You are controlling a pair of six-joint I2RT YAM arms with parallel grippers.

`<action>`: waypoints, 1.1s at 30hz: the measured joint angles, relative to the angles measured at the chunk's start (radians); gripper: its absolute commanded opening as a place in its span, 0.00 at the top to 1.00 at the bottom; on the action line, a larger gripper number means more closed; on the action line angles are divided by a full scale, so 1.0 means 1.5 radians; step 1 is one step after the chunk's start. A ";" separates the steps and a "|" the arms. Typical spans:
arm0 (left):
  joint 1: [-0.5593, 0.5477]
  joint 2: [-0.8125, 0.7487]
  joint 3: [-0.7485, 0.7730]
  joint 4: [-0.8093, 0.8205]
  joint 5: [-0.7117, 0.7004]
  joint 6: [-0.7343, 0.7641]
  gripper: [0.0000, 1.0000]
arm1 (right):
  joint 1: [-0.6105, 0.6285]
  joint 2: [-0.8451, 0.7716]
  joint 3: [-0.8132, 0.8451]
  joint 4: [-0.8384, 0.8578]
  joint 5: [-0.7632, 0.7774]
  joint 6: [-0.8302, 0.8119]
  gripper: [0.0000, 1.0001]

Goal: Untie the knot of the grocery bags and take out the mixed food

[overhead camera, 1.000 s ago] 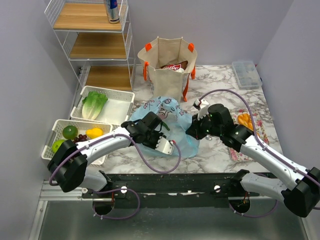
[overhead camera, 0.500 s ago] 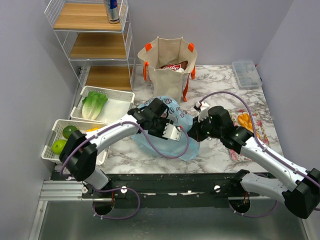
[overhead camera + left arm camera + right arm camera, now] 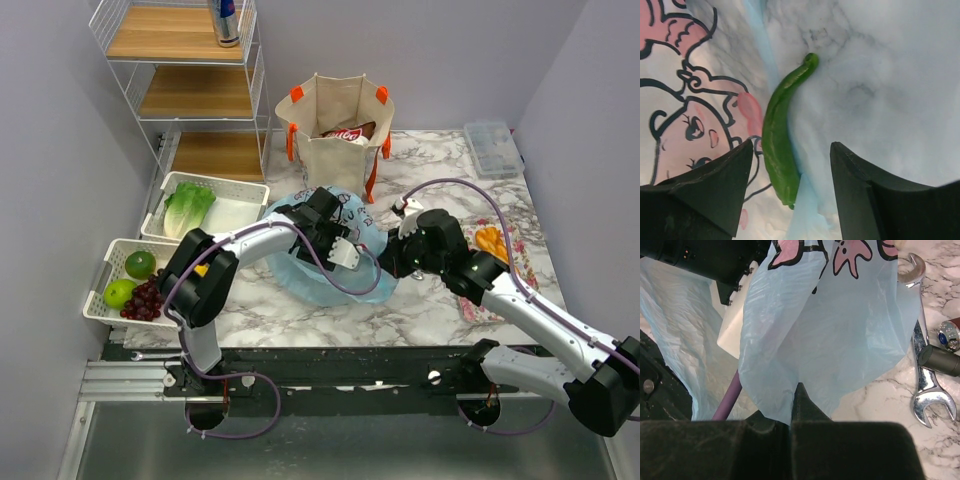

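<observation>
Left gripper [image 3: 790, 150] has advanced into the plastic bag [image 3: 300, 278], jaws parted over the cucumber [image 3: 777, 135], not gripping it. Right gripper [image 3: 795, 390] clamps the bag's edge, holding it up. Lettuce [image 3: 187, 208] and fruit [image 3: 140, 264] already lie in the baskets [image 3: 215, 180]; the cucumber and the snack packet [image 3: 345, 133] in the tote [image 3: 335, 160] remain.

Location: robotics lab test cell. Plain grey partition walls [image 3: 50, 150] enclose a marble-pattern desk [image 3: 430, 312]. A metal mounting rail [image 3: 340, 362] spans its near edge.
</observation>
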State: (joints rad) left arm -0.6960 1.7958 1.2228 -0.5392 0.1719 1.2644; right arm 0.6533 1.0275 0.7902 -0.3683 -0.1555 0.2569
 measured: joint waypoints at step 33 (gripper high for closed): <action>-0.019 -0.025 0.058 -0.226 0.125 0.044 1.00 | 0.000 0.006 0.004 -0.005 0.043 -0.004 0.99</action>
State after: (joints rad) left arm -0.7242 1.7580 1.3098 -0.8783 0.3592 1.3300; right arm 0.6533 1.0359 0.7959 -0.3763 -0.0906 0.2516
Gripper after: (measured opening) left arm 0.078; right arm 0.027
